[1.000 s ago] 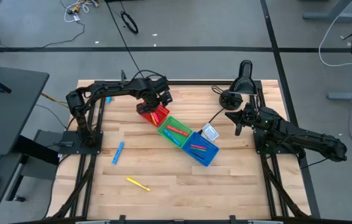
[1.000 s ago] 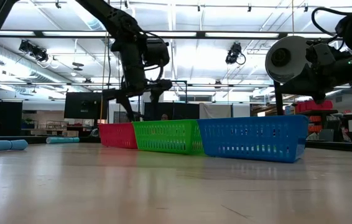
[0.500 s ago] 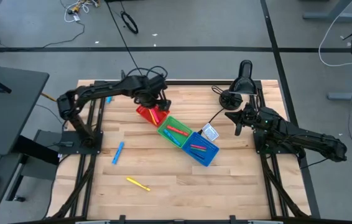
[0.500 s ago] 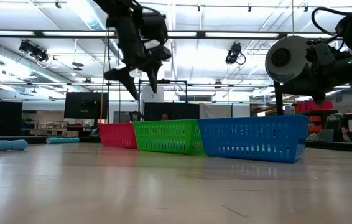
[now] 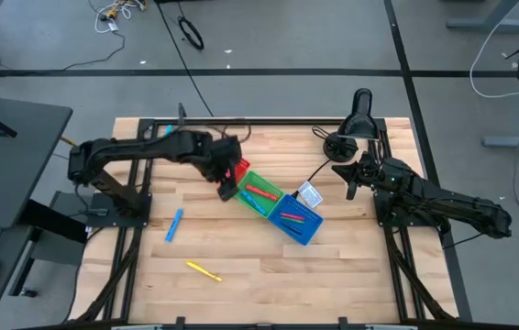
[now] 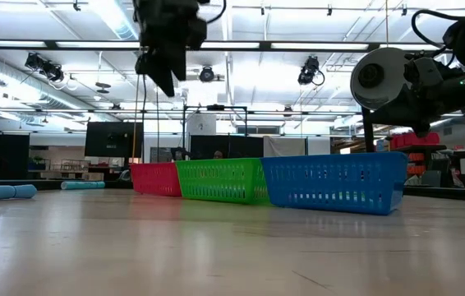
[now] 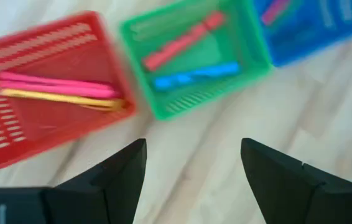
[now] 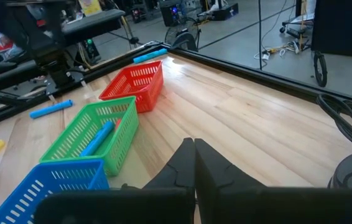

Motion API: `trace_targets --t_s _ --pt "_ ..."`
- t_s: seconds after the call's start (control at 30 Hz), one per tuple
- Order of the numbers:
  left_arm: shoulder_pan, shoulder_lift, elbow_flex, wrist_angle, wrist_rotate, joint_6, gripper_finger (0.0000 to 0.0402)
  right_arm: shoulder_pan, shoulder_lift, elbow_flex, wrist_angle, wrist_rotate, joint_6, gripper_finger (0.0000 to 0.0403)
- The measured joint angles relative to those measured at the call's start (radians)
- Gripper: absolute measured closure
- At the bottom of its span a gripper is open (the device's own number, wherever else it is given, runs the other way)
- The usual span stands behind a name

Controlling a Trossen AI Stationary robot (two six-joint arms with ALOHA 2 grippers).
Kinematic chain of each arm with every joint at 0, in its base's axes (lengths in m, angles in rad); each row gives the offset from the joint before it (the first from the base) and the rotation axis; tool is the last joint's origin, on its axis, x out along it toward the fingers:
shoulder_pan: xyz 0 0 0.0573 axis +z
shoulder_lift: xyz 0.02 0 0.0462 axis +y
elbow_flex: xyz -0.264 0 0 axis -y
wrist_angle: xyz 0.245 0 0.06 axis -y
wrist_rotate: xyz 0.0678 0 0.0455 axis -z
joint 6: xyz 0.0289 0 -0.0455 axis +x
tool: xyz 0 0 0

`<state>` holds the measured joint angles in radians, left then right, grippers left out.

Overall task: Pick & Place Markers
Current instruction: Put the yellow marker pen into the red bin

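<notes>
Three bins stand in a slanting row mid-table: red (image 7: 45, 87), green (image 7: 194, 62) and blue (image 7: 313, 25). Markers lie inside them: pink and yellow in the red one, red and blue in the green one, several in the blue one (image 5: 296, 220). A blue marker (image 5: 174, 225) and a yellow marker (image 5: 203, 271) lie loose on the near left of the table. My left gripper (image 7: 191, 168) hangs open and empty high above the table, just near of the red and green bins (image 5: 227, 188). My right gripper (image 8: 193, 152) rests shut at the right side.
A small white box (image 5: 308, 194) lies beside the blue bin's far side. A black stand with cables (image 5: 356, 124) sits at the far right corner. Another blue marker (image 8: 50, 110) lies near the left arm's base. Bare wood stretches across the table's near half.
My left gripper has risen from just above the red bin and drawn toward the table's near edge, rolling about its own axis as it went. Its fingers have stayed open and empty. The bins and markers have not moved.
</notes>
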<state>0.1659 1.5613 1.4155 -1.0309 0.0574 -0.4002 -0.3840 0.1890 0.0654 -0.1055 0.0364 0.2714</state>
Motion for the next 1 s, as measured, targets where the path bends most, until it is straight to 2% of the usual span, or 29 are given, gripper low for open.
trace_targets --t_s 0.53,0.8,0.9,1.0 --pt "-0.301 -0.02 0.0 -0.017 0.028 -0.053 0.0134 0.0 0.0 0.0 0.0 0.0 0.0 0.0403" --pt "-0.35 -0.019 0.0 -0.024 0.025 -0.074 0.0134 0.0 0.0 0.0 0.0 0.0 0.0 0.0403" --pt "-0.35 -0.019 0.0 -0.054 0.025 -0.151 0.0134 0.0 0.0 0.0 0.0 0.0 0.0 0.0403" --pt "-0.35 -0.028 0.0 -0.096 0.026 -0.302 0.0134 0.0 0.0 0.0 0.0 0.0 0.0 0.0403"
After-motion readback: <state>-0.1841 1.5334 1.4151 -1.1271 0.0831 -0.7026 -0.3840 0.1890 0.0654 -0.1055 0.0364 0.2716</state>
